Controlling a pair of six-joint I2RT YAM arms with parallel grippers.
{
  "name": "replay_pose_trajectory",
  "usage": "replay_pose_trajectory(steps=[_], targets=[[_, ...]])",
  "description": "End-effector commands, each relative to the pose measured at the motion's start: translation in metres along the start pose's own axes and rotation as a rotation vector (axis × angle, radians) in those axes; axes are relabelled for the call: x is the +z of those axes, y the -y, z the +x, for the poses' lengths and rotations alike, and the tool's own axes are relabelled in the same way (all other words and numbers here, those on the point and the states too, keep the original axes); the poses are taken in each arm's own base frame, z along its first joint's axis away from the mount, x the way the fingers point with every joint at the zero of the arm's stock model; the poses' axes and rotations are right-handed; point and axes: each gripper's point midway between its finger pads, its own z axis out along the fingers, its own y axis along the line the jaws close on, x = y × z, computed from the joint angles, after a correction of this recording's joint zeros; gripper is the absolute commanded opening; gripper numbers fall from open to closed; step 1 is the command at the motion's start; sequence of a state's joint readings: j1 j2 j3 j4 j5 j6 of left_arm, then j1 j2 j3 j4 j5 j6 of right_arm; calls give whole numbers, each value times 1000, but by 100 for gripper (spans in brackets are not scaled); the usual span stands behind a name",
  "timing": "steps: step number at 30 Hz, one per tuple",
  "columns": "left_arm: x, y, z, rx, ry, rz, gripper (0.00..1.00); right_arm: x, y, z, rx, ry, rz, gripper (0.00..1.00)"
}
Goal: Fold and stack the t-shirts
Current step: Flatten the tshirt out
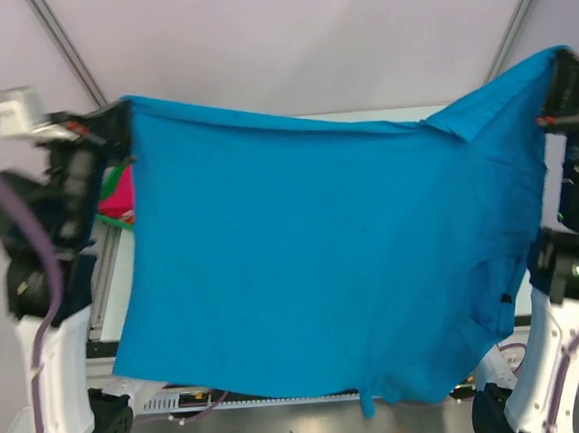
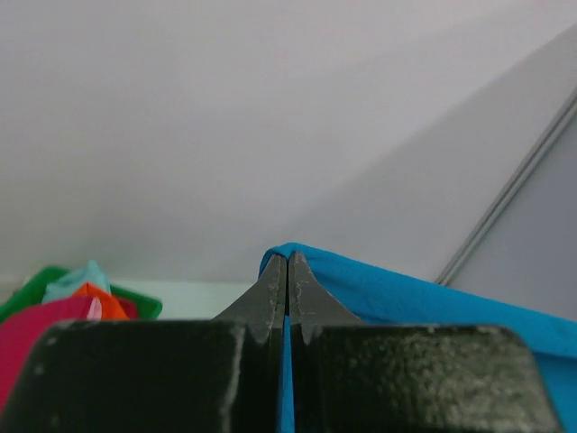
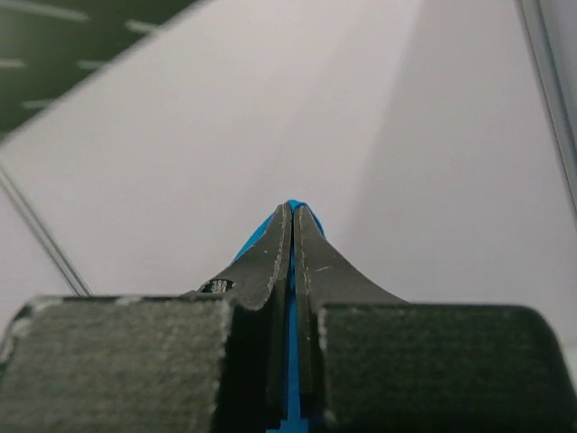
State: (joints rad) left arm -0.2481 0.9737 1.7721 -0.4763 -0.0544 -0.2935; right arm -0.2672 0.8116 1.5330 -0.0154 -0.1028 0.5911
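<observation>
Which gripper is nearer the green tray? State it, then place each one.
Left. The left gripper, shut on a corner of the blue t-shirt, is raised close by the green tray. The right gripper pinches the opposite corner, across the whole spread shirt.

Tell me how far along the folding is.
Early: no folded stack shows. In hand: the blue shirt hangs spread in the air, left jaws and right jaws shut on its top corners. Left: folding it, then the other shirts heaped in the tray.
</observation>
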Motion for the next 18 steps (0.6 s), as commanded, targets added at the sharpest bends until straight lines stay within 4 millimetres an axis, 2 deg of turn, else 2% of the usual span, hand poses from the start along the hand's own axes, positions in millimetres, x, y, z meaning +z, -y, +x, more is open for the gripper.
replay_pose_trajectory(steps=[1,2,3,4,5,6,7,8,10,11,14,15,16,17,18], targets=[[55,-29,69,49,-87,-72,0,29,55,73,1,-120,70,0],[65,-34,87,47,-109,-76,0,31,75,102,3,-161,94,0],[79,-44,122,48,-136,-85,0,33,87,120,8,-195,109,0],[87,-51,139,47,-141,-97,0,36,101,140,5,-228,125,0],[102,-63,174,44,-192,-127,0,41,125,176,9,-273,148,0],[109,-74,201,48,-235,-137,0,43,138,198,-2,-307,162,0],[121,-78,214,58,-234,-132,0,46,149,217,-9,-335,173,0],[139,-92,257,68,-304,-147,0,50,175,255,-12,-399,208,0],[163,-102,290,69,-333,-138,0,53,196,291,-18,-454,226,0],[175,-116,337,72,-409,-144,0,51,221,329,-13,-509,253,0],[210,-135,378,59,-443,-145,0,57,246,379,-22,-579,253,0],[225,-140,413,42,-490,-120,0,54,265,413,-10,-635,275,0],[233,-146,424,44,-497,-128,0,54,272,425,1,-651,283,0],[238,-157,444,44,-531,-148,0,53,279,437,6,-668,292,0],[252,-162,461,32,-545,-141,0,54,289,457,15,-699,300,0]])
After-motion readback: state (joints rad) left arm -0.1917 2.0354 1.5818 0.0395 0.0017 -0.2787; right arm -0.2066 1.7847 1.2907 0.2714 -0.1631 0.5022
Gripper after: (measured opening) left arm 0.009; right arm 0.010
